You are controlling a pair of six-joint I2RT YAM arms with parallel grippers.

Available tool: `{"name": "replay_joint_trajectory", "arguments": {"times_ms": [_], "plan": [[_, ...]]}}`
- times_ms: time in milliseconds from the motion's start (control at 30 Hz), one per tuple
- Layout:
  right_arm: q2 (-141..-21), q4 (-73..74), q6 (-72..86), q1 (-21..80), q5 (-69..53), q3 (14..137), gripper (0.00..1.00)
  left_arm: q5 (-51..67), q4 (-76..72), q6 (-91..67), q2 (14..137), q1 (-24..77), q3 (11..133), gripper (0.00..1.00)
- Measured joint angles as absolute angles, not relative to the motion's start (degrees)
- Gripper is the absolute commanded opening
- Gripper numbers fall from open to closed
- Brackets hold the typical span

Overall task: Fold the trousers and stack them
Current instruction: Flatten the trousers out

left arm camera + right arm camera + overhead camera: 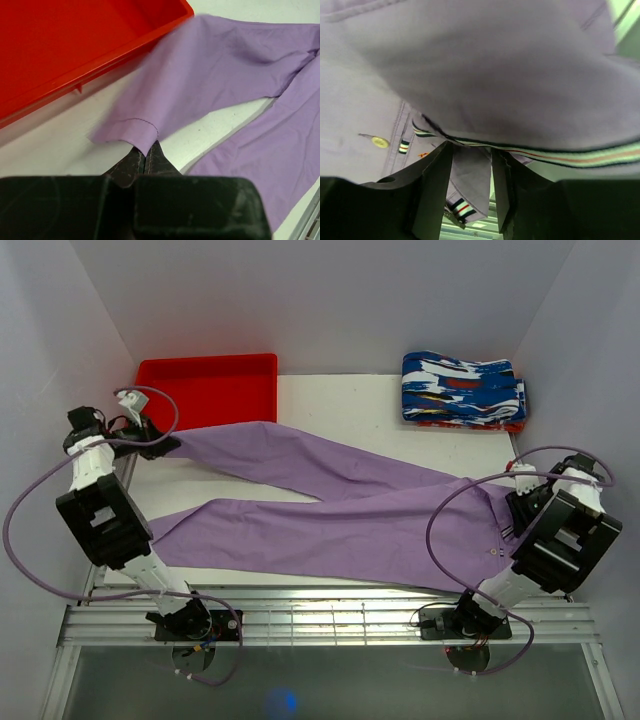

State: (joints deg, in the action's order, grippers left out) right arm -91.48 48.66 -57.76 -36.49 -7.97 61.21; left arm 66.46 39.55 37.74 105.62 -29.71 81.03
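Table (pixel 345 400), contents by position:

- Far left corner: tray (pixel 215 395), standing on the table against the back wall.
- Far right corner: stack of folded garments (pixel 462 390), well apart from the tray.
- Middle, left to right: trousers (pixel 340 510), lying partly on the table. The waist is at the right, near side. Both legs run leftward and part as they go, with bare table between them. The far leg's end is held up in the air by my left gripper, near the tray's near edge.
- My left gripper (pixel 145 152): at the far leg's hem, beside the tray.
- My right gripper (pixel 472 160): at the waist, under a fold of cloth, with the waistband between its fingers.
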Motion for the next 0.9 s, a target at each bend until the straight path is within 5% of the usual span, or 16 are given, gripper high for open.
{"name": "replay_joint_trajectory", "arguments": {"times_ms": [200,500,733,900], "plan": [[-90.1,41.7,-60.8,-36.5,-2.6,51.1,0.40,61.9,45.5,37.5,96.2,-39.5,81.1,0.00],[-89.7,41.9,-62.4,-36.3,-1.5,51.4,0.39,51.0,49.8,38.0,108.5,-48.7,79.5,0.00],[-90.1,49.3,-66.4,-36.7,-1.6,59.2,0.67,44.3,47.5,38.0,114.2,-50.7,76.5,0.00],[-92.3,60.5,-66.8,-37.5,-13.0,80.9,0.71,43.5,46.2,40.9,114.1,-50.7,75.0,0.00]]}}
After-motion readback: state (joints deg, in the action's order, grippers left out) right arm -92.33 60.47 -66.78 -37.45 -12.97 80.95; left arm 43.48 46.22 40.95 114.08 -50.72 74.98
